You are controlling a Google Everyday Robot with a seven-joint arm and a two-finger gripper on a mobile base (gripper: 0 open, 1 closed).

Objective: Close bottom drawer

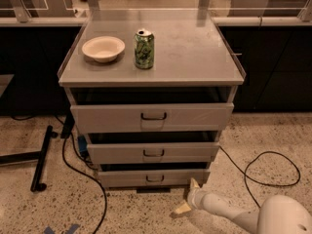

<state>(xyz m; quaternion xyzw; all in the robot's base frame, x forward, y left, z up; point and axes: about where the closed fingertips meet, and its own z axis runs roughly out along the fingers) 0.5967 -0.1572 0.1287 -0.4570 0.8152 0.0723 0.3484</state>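
Observation:
The bottom drawer (154, 178) is the lowest of three in the grey metal cabinet (152, 106). Its slim front panel with a small dark wire handle stands slightly out from the cabinet, with a dark gap above it. The middle drawer (153, 152) and the taller top drawer (152, 116) also stand slightly open. My gripper (188, 199) is low near the floor, just left of and below the bottom drawer's right front corner, at the end of my white arm (229, 212), which comes in from the lower right.
A cream bowl (103, 48) and a green can (144, 48) stand on the cabinet top. A black cable (265, 172) loops on the floor at right, another cable (78, 169) and a black stand base (40, 157) lie at left. Dark counters run behind.

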